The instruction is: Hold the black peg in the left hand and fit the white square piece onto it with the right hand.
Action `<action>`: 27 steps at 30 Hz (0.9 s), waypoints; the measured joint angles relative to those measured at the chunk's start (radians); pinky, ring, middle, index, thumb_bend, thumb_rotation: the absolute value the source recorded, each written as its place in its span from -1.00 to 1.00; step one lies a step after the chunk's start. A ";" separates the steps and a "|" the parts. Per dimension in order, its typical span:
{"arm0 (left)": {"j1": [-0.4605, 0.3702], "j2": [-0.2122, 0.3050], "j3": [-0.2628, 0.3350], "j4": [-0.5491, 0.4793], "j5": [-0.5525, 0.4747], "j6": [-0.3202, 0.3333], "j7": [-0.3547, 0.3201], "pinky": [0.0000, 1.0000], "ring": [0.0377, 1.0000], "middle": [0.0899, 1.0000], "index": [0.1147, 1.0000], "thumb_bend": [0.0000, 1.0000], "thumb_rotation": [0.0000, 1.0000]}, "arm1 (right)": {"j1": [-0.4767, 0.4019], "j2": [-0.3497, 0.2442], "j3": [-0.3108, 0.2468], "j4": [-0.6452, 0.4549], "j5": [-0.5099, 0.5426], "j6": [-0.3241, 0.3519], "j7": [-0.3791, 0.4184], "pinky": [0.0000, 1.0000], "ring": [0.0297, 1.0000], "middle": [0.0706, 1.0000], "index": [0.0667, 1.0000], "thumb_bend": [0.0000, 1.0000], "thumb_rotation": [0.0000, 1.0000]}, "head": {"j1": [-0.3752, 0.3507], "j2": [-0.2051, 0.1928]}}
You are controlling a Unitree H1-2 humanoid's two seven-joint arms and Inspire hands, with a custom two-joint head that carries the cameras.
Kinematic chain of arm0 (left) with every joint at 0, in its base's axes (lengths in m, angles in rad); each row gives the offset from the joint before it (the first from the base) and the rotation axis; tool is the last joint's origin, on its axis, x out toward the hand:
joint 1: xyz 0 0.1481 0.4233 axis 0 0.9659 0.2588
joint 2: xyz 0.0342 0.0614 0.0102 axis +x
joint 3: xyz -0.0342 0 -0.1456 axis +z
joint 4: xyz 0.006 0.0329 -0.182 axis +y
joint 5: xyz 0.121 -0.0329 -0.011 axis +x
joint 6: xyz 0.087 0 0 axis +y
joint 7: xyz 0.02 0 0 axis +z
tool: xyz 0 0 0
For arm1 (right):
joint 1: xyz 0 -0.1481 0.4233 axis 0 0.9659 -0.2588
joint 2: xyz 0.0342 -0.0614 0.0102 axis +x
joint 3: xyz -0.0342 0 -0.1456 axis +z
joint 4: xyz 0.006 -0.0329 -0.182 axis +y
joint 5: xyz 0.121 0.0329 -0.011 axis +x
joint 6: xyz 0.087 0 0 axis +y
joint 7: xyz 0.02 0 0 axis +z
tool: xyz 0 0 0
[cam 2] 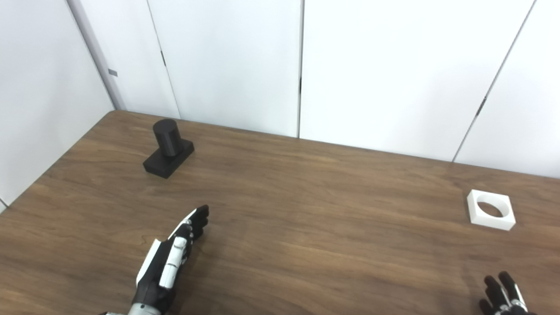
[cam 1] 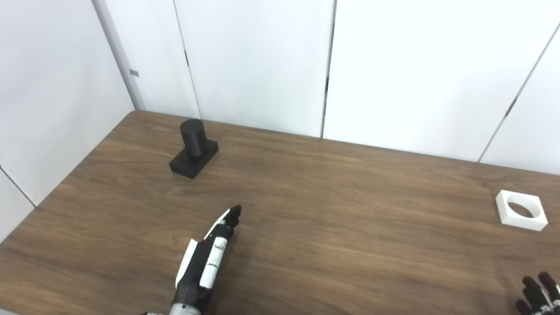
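Observation:
The black peg (cam 1: 193, 148), a short upright cylinder on a flat black base, stands on the wooden table at the far left. The white square piece (cam 1: 521, 209) with a round hole lies flat near the table's right side. My left hand (cam 1: 210, 258) is open and empty, fingers stretched forward over the table, well short of the peg. My right hand (cam 1: 539, 292) shows only its fingertips at the bottom right corner, spread apart and empty, nearer to me than the white piece.
The wooden table (cam 1: 332, 218) runs up to white wall panels (cam 1: 262, 61) at the back and on the left. Its left edge runs diagonally close to the peg.

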 measured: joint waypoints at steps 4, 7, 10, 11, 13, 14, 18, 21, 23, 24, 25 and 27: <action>0.000 0.000 -0.010 -0.001 0.028 0.001 0.006 0.94 0.92 0.92 0.85 0.20 0.91 | 0.000 0.000 0.000 -0.001 0.001 0.002 0.000 1.00 0.93 0.82 0.84 0.29 1.00 | 0.003 0.002; 0.000 0.001 -0.015 -0.003 0.062 0.004 0.011 0.94 0.92 0.91 0.84 0.27 0.84 | 0.001 0.000 0.000 -0.003 0.001 0.005 0.000 0.96 0.90 0.79 0.83 0.29 1.00 | 0.001 -0.002; 0.000 0.001 -0.016 -0.005 0.076 0.007 0.016 0.98 0.94 0.93 0.87 0.20 0.73 | 0.000 -0.002 -0.001 -0.003 0.000 0.006 0.000 0.93 0.90 0.80 0.83 0.30 1.00 | -0.002 -0.005; 0.000 0.001 -0.016 -0.005 0.076 0.005 0.017 0.99 0.96 0.94 0.88 0.14 0.68 | 0.000 -0.002 -0.001 -0.003 0.000 0.006 0.000 0.93 0.90 0.80 0.83 0.30 1.00 | 0.000 -0.009; 0.000 0.002 -0.013 -0.005 0.098 0.001 0.021 1.00 0.99 0.96 0.89 -0.01 0.49 | 0.000 -0.002 -0.002 -0.003 -0.001 0.006 0.000 0.93 0.89 0.79 0.82 0.31 1.00 | 0.003 -0.017; 0.000 0.002 -0.012 -0.005 0.112 -0.001 0.022 1.00 0.99 0.97 0.91 -0.03 0.44 | 0.000 -0.002 -0.002 -0.002 -0.001 0.006 0.000 0.93 0.89 0.79 0.82 0.32 1.00 | 0.003 -0.017; -0.005 0.007 0.028 -0.042 0.196 0.008 0.045 0.56 0.85 0.92 0.89 0.02 0.13 | -0.001 -0.002 -0.004 0.000 -0.004 0.005 0.000 0.96 0.90 0.79 0.80 0.38 1.00 | 0.009 -0.031; -0.038 0.013 0.075 -0.082 0.276 0.016 0.071 0.67 0.84 0.89 0.86 0.09 -0.02 | 0.002 -0.002 -0.009 0.004 -0.004 0.000 0.000 0.99 0.92 0.81 0.80 0.38 1.00 | 0.018 -0.041; -0.074 0.016 0.103 -0.093 0.330 0.059 0.079 0.77 0.84 0.86 0.82 0.24 -0.01 | 0.001 -0.002 -0.010 0.005 -0.004 0.000 0.000 1.00 0.94 0.83 0.82 0.38 1.00 | 0.020 -0.046; -0.092 0.017 0.120 -0.104 0.358 0.083 0.087 0.78 0.85 0.85 0.82 0.29 -0.05 | 0.001 -0.002 -0.009 0.005 -0.003 0.000 0.000 1.00 0.94 0.83 0.82 0.38 1.00 | 0.023 -0.044; -0.112 0.018 0.136 -0.107 0.383 0.098 0.097 0.76 0.84 0.84 0.80 0.32 -0.10 | 0.001 -0.002 -0.009 0.005 -0.003 0.000 0.000 1.00 0.93 0.83 0.81 0.39 0.99 | 0.021 -0.044; -0.159 0.016 0.169 -0.107 0.422 0.136 0.115 0.69 0.78 0.80 0.77 0.41 -0.16 | 0.001 -0.002 -0.009 0.005 -0.003 0.000 0.000 1.00 0.94 0.83 0.81 0.39 0.99 | 0.021 -0.041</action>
